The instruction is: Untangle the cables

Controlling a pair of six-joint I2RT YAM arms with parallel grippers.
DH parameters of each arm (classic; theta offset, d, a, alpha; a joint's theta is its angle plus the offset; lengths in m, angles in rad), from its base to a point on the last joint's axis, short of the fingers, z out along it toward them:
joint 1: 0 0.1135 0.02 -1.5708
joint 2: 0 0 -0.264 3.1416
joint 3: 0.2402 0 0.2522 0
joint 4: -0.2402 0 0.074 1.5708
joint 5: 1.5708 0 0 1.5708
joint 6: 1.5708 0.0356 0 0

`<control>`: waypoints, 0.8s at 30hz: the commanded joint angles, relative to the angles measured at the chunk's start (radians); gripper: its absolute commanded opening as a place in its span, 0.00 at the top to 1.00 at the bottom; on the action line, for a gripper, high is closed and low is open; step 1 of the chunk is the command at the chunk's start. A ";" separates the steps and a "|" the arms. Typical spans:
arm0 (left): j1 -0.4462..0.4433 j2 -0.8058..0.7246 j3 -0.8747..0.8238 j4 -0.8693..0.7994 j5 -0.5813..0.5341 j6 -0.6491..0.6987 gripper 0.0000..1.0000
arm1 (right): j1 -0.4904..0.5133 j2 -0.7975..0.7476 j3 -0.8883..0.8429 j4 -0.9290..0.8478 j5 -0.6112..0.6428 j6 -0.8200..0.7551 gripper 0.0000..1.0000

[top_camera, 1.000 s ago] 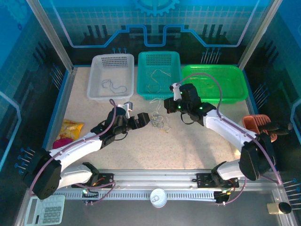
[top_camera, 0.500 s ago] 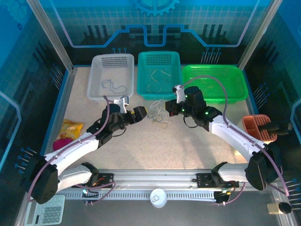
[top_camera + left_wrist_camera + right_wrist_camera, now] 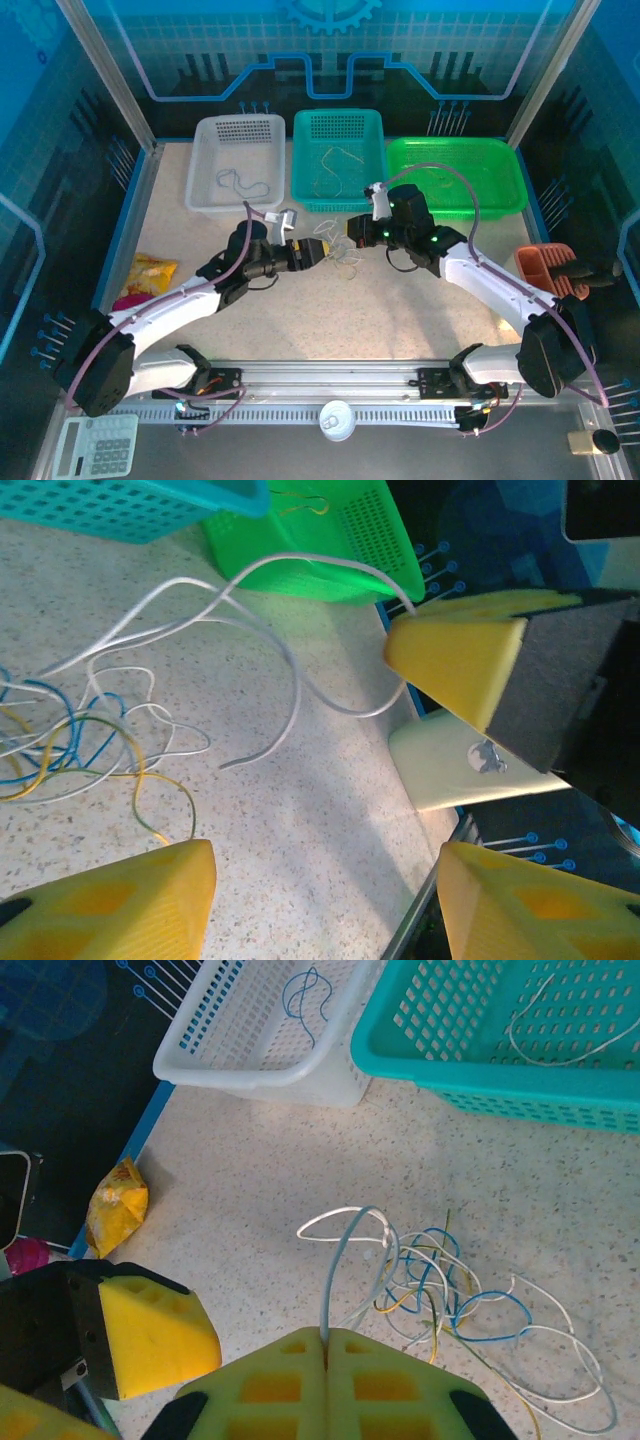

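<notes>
Right gripper (image 3: 325, 1338): clenched on white cable (image 3: 338, 1255); cables (image 3: 440, 1295) are seen tangled just ahead. Left gripper (image 3: 325, 860): jaws parted, nothing held; cables ahead, off to one side.

Robot lab cell, aluminium frame (image 3: 108, 75), blue panels (image 3: 420, 50), speckled tabletop (image 3: 400, 310), white basket (image 3: 200, 170), teal basket (image 3: 298, 160), green basket (image 3: 490, 143)

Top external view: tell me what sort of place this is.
Likely an enclosed robot test cell, not a home: left arm and right arm bolted to a rail, see-through panelled walls around the speckled table, and three sorting baskets.
</notes>
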 commanded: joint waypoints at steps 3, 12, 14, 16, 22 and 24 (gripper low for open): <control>-0.009 0.025 0.035 0.014 0.014 0.065 0.42 | -0.004 0.002 0.025 0.003 -0.058 0.027 1.00; -0.012 0.122 0.086 0.061 0.023 0.099 0.44 | -0.009 -0.001 0.028 -0.005 -0.086 0.034 1.00; -0.014 0.145 0.093 0.070 0.029 0.102 0.44 | -0.011 -0.001 0.027 -0.006 -0.089 0.034 1.00; -0.014 0.168 0.101 0.087 0.041 0.099 0.44 | -0.010 -0.002 0.027 -0.008 -0.092 0.032 1.00; -0.021 0.211 0.116 0.118 0.058 0.100 0.46 | -0.012 0.001 0.030 -0.009 -0.095 0.031 1.00; -0.024 0.217 0.118 0.125 0.066 0.100 0.51 | -0.012 0.000 0.031 -0.009 -0.094 0.031 1.00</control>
